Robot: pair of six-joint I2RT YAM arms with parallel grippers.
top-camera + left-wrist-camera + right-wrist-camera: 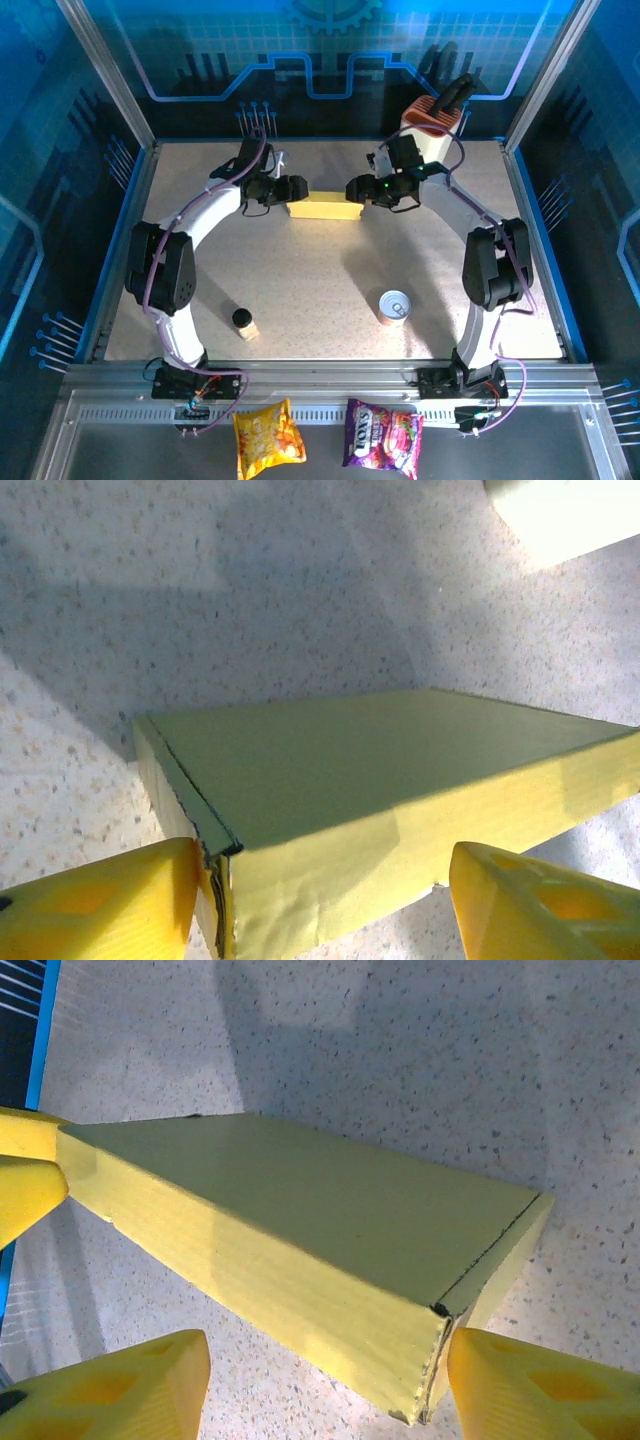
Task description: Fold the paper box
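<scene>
- Now we are seeing the table carrying the closed paper box toward its far side.
- We are reading its long axis as running left-right, one end facing each arm.
- We are holding the left gripper and right gripper spread wide, straddling those ends, equally near.

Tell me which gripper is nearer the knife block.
Right. The right gripper is at the end of the paper box nearest the knife block; the left gripper is at the opposite end.
</scene>
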